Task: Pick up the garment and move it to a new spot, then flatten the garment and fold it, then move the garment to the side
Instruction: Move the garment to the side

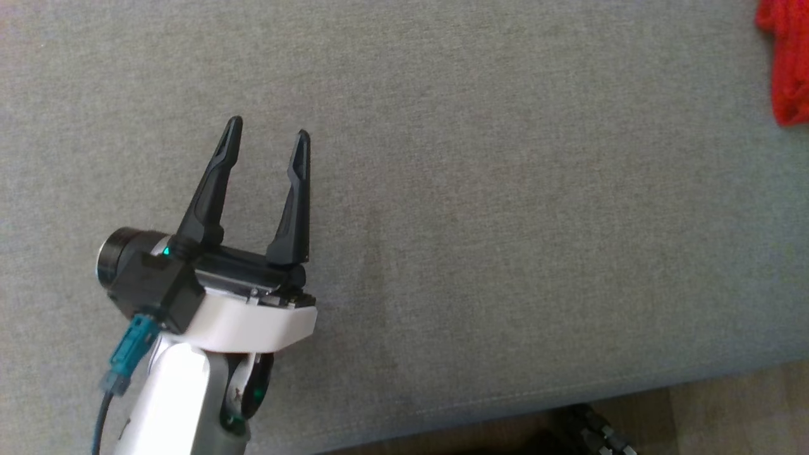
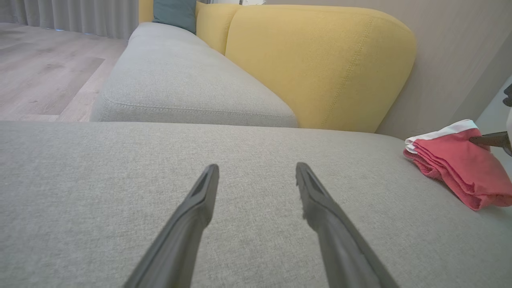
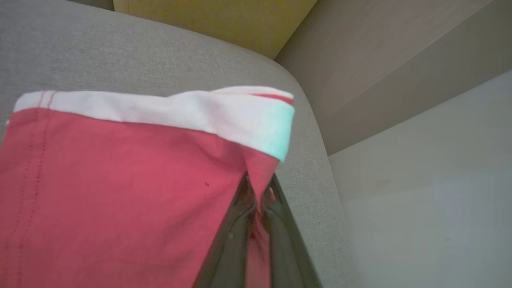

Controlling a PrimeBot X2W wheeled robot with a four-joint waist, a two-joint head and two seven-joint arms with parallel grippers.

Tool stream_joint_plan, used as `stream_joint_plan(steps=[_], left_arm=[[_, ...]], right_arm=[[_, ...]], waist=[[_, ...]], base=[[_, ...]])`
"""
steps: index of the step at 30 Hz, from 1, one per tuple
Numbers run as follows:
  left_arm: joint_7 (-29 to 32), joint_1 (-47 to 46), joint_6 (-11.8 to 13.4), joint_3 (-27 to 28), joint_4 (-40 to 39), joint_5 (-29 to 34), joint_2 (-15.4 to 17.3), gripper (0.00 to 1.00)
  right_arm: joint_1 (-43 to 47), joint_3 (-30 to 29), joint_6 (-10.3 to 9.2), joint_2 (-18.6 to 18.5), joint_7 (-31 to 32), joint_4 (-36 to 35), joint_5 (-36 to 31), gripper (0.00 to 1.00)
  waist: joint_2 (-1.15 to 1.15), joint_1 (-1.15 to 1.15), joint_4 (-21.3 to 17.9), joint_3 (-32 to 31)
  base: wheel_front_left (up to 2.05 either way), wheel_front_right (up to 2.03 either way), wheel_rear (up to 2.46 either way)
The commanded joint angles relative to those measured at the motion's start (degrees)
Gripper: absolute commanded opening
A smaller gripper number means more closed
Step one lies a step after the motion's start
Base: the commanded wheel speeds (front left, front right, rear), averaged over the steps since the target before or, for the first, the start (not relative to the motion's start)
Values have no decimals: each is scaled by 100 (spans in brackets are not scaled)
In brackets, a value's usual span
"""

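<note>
— Where is the garment?
— The garment point(image 2: 460, 168), red with a white band point(image 3: 160, 112), lies folded in layers at the far right end of the grey seat point(image 1: 505, 221). It is near the seat's rounded corner and the wall point(image 2: 460, 48). From the head it shows at the top right edge.

— Is anything holding it?
— The right gripper point(image 3: 259, 178) is. Its two fingers are pressed together on a pinch of red cloth, just below the band at the garment's right edge.

— And the left gripper?
— The left gripper point(image 1: 268, 127) has its fingers spread wide with nothing between them. It hangs over bare seat, well apart from the garment, and its fingers point along the seat toward the yellow backrest point(image 2: 320, 60).

— Does it touch the seat?
— I cannot tell.

— What else is around?
— A second grey cushion point(image 2: 180, 80) runs on beyond the seat, with a teal pillow point(image 2: 174, 14) at its far end. The wood floor point(image 2: 40, 72) lies to its left.
</note>
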Motion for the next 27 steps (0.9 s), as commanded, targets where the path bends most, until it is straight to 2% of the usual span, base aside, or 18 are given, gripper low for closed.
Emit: stream_joint_plan(steps=[1,6,12,13,14,15,16,17,25,27], left_arm=[[-24,-89,45,112,-217,78,67,100],[-27,-109,61,79,-224,78,67,100],[-41,-107,88,62,-202,53,63,100],[-42,-108,91,61,-201,48,65,100],[-43,-108,93,58,-200,45,67,100],[-45,-107,96,55,-196,41,68,100],[-47,-103,101,52,-191,37,69,100],[-48,-96,106,50,-185,32,69,100],[-16,-27,164,59,-177,-11,104,100],[-10,-23,176,57,-170,-17,108,100]], right_arm=[[-94,-68,-5,-208,23,-151,-83,0],[-143,-420,-5,-284,59,-214,-692,0],[-84,-797,-5,-176,-92,-440,-1289,0],[-67,-861,-5,-152,-129,-485,-1383,5],[-52,-927,-5,-124,-168,-512,-1457,39],[-33,-990,-5,-83,-202,-532,-1521,59],[-5,-1062,-5,-16,-215,-554,-1573,83],[28,-1138,-5,55,-248,-601,-1623,100],[485,-1638,-5,593,-235,-1207,-2117,100],[569,-1622,-5,612,-329,-1251,-2066,100]], waist=[[0,0,11,12],[0,0,81,21],[0,0,140,-12],[0,0,146,-16],[0,0,154,-22],[0,0,161,-33],[0,0,166,-49],[0,0,170,-66],[0,0,180,-212],[0,0,178,-250]], base=[[0,0,0],[0,0,0],[0,0,0],[0,0,0],[0,0,0],[0,0,0],[0,0,0],[0,0,0],[0,0,0],[0,0,0]])
